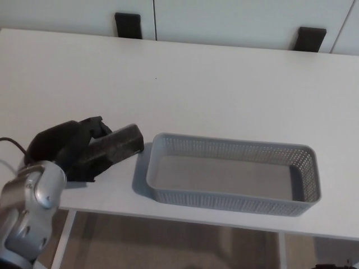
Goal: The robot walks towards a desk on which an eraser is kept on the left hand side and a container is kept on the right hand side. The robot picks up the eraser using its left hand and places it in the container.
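The left robot hand (70, 147) is closed around the eraser (114, 145), a dark block lying near the front left part of the white table (224, 89). Its black fingers (94, 126) curl over the far side of the block, and the hand covers the eraser's left end, so only the right end shows. Whether the eraser rests on the table or is lifted slightly off it is hard to tell; a dark shadow lies beneath it. The silver wrist and forearm (31, 207) come in from the lower left corner, partly cut off by the picture's edge. The grey mesh container (233, 199) sits to the right of the eraser, near the table's front edge, with the eraser's right end just beside its left wall. The right robot hand does not appear.
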You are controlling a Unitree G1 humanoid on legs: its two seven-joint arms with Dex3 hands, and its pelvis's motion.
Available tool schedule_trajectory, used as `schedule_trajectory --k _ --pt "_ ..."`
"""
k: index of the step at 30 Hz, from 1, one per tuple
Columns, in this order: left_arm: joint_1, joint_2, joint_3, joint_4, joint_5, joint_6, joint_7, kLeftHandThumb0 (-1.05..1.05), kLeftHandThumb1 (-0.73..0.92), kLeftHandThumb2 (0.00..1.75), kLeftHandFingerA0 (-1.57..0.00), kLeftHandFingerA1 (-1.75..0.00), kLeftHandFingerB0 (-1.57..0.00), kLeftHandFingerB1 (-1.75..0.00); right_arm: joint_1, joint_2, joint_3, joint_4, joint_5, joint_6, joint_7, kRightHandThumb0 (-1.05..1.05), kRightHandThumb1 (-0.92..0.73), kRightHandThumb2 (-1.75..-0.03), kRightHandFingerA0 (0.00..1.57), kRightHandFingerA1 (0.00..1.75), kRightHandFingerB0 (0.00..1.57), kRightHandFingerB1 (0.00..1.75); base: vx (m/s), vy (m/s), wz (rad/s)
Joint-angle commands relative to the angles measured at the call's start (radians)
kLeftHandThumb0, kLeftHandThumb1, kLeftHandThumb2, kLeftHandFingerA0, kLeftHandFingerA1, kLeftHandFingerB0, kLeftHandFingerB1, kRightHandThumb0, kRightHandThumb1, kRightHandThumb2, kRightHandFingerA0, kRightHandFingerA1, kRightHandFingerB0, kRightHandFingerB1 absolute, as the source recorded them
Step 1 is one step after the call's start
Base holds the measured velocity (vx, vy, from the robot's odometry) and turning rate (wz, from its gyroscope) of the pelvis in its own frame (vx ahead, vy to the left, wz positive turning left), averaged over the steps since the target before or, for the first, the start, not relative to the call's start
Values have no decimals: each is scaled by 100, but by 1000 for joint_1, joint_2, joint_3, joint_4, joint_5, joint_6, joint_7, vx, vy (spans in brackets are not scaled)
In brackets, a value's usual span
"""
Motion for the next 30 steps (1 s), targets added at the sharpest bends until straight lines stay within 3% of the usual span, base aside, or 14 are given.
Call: schedule_trajectory --k 1,7,8,9,17,18,19,21,23,24,25,26,27,30 --pt "39 -16 52 4 -72 -85 23 -29 87 63 -64 -166 -63 -91 -6 -18 -1 2 -10 4 2 -39 -45 -89 68 68 47 58 0 0 0" --pt "33 -55 180 -6 -150 -158 77 -35 85 67 -72 -162 -72 -92 -4 -24 10 -15 -21 13 3 -39 -46 -89 68 68 47 58 0 0 0" --pt "20 -67 215 -27 -174 -168 84 -37 86 67 -74 -165 -72 -98 -9 -27 10 -19 -22 21 4 -41 -61 -57 72 48 58 44 0 0 0" --pt "12 -75 228 -42 -177 -160 87 -37 85 66 -77 -166 -73 -99 -9 -28 7 -21 -21 25 6 -39 -47 -89 66 67 46 58 0 0 0" --pt "-22 -103 292 -248 -177 -120 88 -27 81 64 -83 -158 -78 -92 -3 -39 28 -28 -47 13 3 -40 -48 -91 68 68 47 58 0 0 0" --pt "-19 -103 290 -258 -177 -124 86 -25 80 63 -82 -160 -78 -93 -3 -39 27 -26 -44 14 3 -42 -62 -58 74 49 58 44 0 0 0" --pt "-14 -104 278 -296 -174 -139 79 -21 79 63 -82 -163 -80 -92 -4 -36 24 -14 -39 10 4 -42 -62 -57 73 49 57 44 0 0 0" --pt "-10 -104 228 -386 -140 -141 62 -21 79 63 -80 -169 -82 -86 -11 -30 17 11 -31 -3 0 -40 -46 -89 69 68 47 58 0 0 0" --pt "-8 -101 188 -435 -114 -130 51 -18 77 63 -77 -164 -84 -81 -9 -25 6 12 -17 0 4 -40 -46 -89 68 68 46 58 0 0 0" --pt "-9 -98 153 -461 -87 -131 48 -16 75 64 -81 -157 -85 -71 -6 -24 5 4 -18 6 1 -42 -61 -57 72 49 57 44 0 0 0" --pt "-11 -87 110 -478 -52 -138 44 -13 73 61 -87 -148 -84 -60 -7 -25 9 -1 -28 15 -7 -43 -61 -57 72 48 57 43 0 0 0" --pt "-2 -71 80 -479 -33 -178 49 -9 70 60 -93 -140 -82 -57 -2 -23 15 -6 -36 13 -11 -41 -47 -90 68 67 46 57 0 0 0" --pt "3 -72 44 -486 -13 -187 51 -12 68 61 -92 -141 -80 -58 0 -25 18 -12 -38 11 -8 -44 -60 -57 74 48 57 43 0 0 0" --pt "0 -60 -40 -474 48 -215 78 -11 64 59 -95 -142 -82 -57 -3 -21 15 -7 -30 7 -6 -43 -60 -57 74 49 58 44 0 0 0"
